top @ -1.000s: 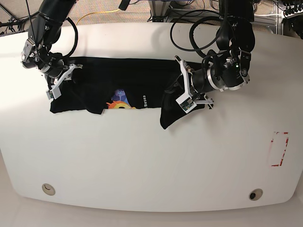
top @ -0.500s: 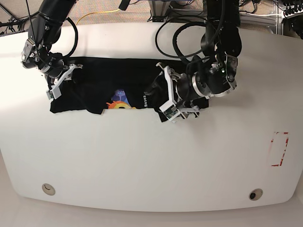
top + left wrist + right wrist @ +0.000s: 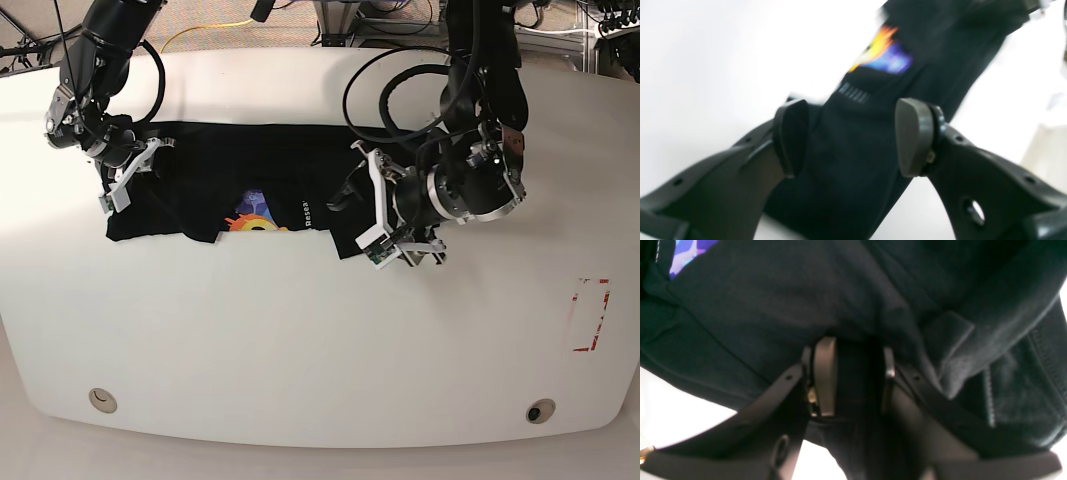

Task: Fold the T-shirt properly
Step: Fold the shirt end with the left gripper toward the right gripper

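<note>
A black T-shirt (image 3: 250, 180) lies folded on the white surface (image 3: 300, 340), long axis running 9 to 3 o'clock. The right tool (image 3: 853, 373) pinches its cloth; the left tool (image 3: 853, 136) is spread above it. The print (image 3: 252, 215) is partly hidden and blurred.

The broad white rounded table (image 3: 300, 340) carries the folded black cloth T-shirt (image 3: 215, 180) across its far half, with a small red-edged rectangular marking (image 3: 590, 315) near its right edge.
</note>
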Motion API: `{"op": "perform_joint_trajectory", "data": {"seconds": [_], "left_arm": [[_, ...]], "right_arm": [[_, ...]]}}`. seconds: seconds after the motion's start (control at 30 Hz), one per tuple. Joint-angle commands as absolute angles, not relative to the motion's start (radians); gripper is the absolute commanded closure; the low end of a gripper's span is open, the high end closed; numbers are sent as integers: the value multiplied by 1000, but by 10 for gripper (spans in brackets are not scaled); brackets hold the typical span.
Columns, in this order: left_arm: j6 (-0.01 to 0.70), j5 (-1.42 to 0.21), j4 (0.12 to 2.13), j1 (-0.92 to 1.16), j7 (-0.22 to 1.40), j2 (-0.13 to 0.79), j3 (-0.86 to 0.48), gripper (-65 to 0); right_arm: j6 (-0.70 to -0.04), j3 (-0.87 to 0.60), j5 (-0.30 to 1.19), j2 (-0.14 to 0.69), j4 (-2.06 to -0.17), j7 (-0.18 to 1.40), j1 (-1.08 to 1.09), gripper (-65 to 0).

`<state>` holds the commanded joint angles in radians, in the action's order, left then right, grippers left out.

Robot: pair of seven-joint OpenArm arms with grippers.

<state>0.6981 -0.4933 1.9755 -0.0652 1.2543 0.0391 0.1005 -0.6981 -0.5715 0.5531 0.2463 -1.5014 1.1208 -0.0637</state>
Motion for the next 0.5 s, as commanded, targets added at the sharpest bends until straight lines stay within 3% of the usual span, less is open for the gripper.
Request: {"op": "perform_joint_trajectory", "data": {"seconds": [0.2, 0.37, 0.5], "left_arm": [[698, -493, 1966, -28, 1234, 102, 171, -385], [698, -484, 1960, -28, 1234, 104, 248, -388], [698, -375, 1951, -35, 1233, 87, 338, -389]], "right_arm": [[-698, -572, 553, 246, -1501, 1121, -64, -166], [-698, -573, 553, 225, -1501, 1121, -64, -166], [-698, -573, 553, 220, -1501, 1121, -64, -166]]}}
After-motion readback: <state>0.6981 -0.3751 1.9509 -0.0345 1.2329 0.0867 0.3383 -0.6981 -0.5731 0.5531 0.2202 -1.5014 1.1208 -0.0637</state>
